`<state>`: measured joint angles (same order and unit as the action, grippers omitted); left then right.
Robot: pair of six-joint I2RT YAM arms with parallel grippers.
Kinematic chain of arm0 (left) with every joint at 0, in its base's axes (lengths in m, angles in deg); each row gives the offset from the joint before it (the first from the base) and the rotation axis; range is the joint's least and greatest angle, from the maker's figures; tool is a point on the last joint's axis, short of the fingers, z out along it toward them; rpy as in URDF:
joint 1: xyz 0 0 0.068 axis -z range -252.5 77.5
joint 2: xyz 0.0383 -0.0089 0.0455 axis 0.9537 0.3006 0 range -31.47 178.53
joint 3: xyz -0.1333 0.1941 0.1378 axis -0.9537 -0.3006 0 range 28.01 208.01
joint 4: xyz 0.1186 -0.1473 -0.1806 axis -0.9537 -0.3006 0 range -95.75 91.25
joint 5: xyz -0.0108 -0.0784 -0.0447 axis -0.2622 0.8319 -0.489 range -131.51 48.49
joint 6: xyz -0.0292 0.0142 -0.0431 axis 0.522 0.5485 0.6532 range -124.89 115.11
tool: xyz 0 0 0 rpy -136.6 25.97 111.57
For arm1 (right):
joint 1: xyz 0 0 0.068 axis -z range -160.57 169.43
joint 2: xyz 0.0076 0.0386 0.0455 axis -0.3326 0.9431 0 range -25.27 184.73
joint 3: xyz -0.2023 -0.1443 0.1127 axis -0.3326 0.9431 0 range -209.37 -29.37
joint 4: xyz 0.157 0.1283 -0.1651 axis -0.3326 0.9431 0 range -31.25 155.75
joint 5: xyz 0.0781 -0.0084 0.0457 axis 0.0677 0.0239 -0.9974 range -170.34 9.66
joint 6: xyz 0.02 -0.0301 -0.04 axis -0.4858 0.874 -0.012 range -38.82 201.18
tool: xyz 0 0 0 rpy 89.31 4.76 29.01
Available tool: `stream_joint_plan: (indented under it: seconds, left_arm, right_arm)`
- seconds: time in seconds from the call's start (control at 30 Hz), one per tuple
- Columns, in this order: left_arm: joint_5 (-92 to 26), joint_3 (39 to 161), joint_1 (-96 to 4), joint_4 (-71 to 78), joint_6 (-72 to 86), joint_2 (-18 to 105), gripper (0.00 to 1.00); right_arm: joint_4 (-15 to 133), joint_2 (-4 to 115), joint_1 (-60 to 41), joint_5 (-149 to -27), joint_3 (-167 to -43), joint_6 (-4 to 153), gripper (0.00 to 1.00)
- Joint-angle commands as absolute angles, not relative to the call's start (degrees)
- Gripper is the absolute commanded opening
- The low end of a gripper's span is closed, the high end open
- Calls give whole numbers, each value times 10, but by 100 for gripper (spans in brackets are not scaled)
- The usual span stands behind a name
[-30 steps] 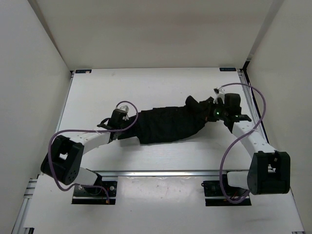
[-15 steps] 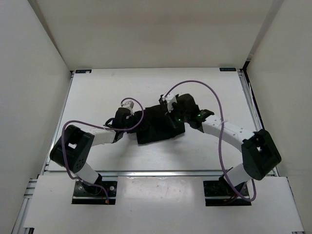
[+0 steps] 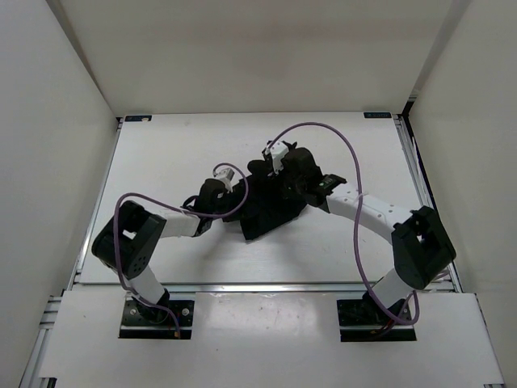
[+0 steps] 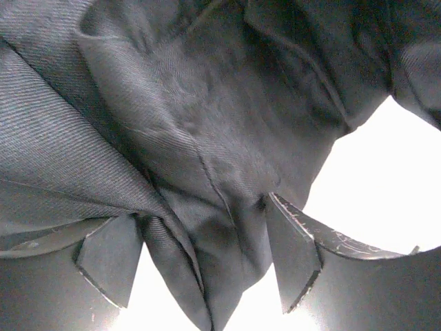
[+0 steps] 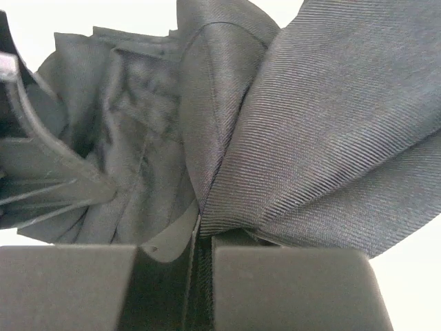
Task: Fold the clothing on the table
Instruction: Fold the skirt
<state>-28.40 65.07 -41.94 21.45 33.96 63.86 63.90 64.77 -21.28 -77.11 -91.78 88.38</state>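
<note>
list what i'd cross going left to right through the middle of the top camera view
left wall → left arm → clothing → right arm → right wall

The clothing point(image 5: 324, 124) is black woven cloth with a fine diagonal twill rib, soft and wrinkled, with a faint sheen at the right of the right wrist view. The table point(image 3: 178, 153) is smooth matt white, edged at the bottom of the top view by a bare shiny metal rail point(image 3: 266, 285). The left gripper point(image 4: 205, 303) has fingers point(image 4: 293, 252) that look like matt dark plastic, scuffed pale along their edges.
</note>
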Motion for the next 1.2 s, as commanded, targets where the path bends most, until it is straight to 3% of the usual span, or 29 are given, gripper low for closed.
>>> stream_joint_plan:
  seconds: [0.0,0.2,0.27,0.3,0.33,0.37,0.4,0.43,0.47,0.73,1.0,1.07,1.17]
  left_arm:
    - [-269,631,-419,100,343,634,80]
    - [-353,610,-496,-15,305,410,88]
    - [-389,584,-526,-42,304,331,86]
    - [-393,572,-540,-50,313,281,78]
    - [-385,550,-560,-53,317,236,63]
    - [-379,529,-581,-57,325,218,57]
    - [-363,518,-591,-62,336,184,34]
    - [-348,498,-608,-68,340,155,4]
    - [-351,484,-618,-86,346,126,0]
    - [-363,508,-666,-250,309,8,0]
    - [-316,513,-754,-354,289,-78,0]
    - [-318,513,-744,-362,299,-84,0]
    - [-324,497,-737,-354,327,-103,0]
  right_arm:
    - [603,617,-227,-748,-945,891,0]
    - [581,601,-256,-731,-915,917,0]
    - [573,600,-257,-725,-903,927,0]
    - [564,605,-257,-719,-900,933,0]
    - [564,602,-255,-718,-897,936,0]
    - [561,601,-250,-720,-894,939,1]
    - [555,602,-251,-715,-892,948,0]
    - [551,606,-250,-712,-889,952,0]
    - [551,604,-253,-709,-890,955,0]
    - [524,610,-272,-683,-906,993,0]
    - [505,598,-406,-751,-861,1166,0]
    - [522,609,-460,-770,-824,1235,8]
    - [604,604,-464,-840,-813,1208,67]
